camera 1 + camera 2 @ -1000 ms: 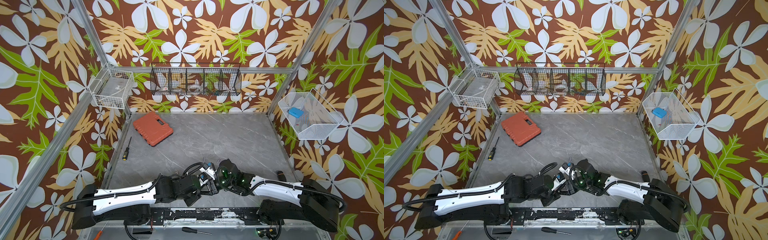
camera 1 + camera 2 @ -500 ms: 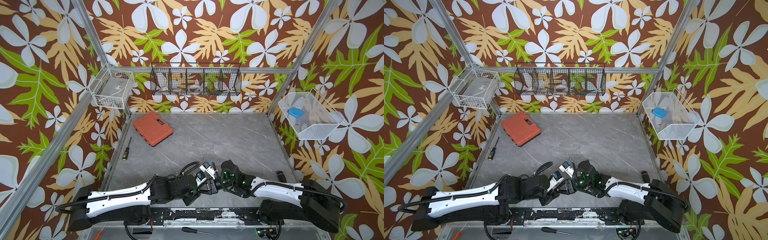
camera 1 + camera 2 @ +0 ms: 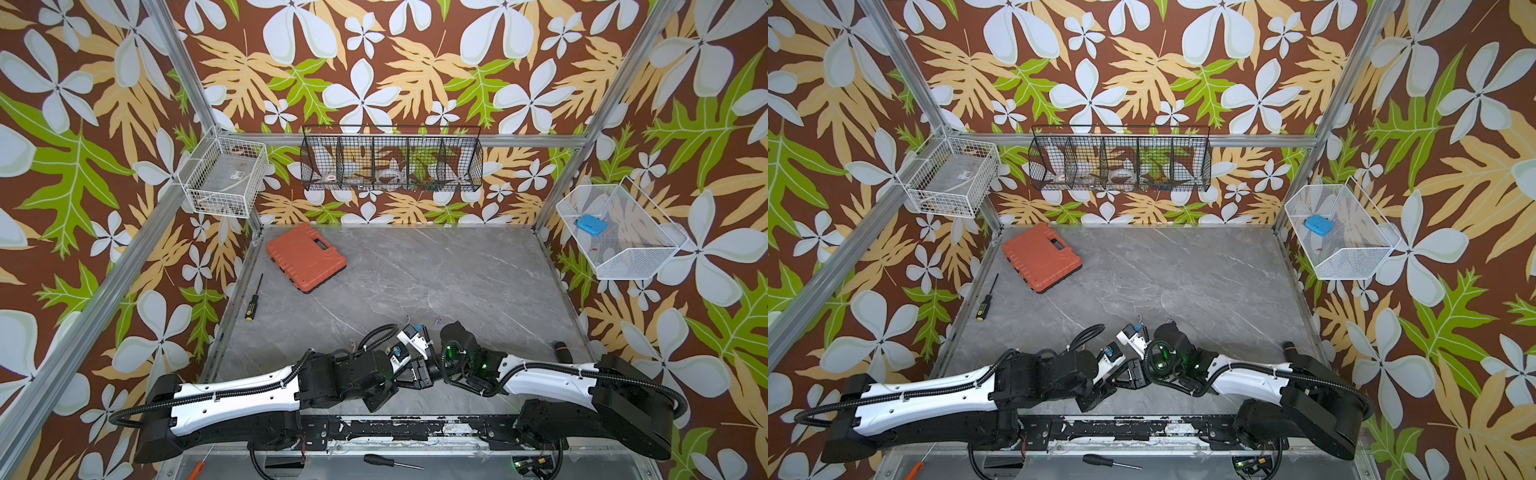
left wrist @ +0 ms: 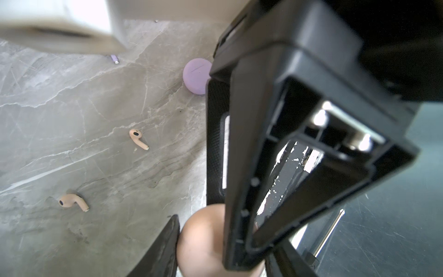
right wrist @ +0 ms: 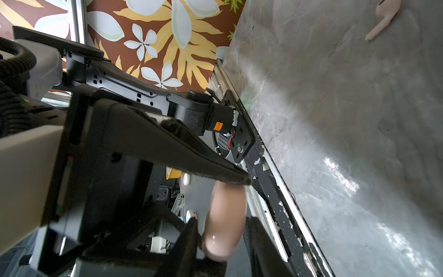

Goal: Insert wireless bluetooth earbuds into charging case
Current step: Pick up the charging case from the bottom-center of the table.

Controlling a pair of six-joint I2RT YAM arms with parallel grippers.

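Left hand (image 4: pixel 211 251) clamps the pink case (image 5: pixel 225 223), right hand (image 5: pixel 219 202) is closing on its edge — prising it open looks next, needing a steady counter-pull.

Walls of brown wallpaper with white flowers and green-yellow leaves (image 3: pixel 374 62) enclose a grey marble-patterned worktop (image 3: pixel 436 270); silver aluminium frame posts (image 3: pixel 178 62) rise at its corners.
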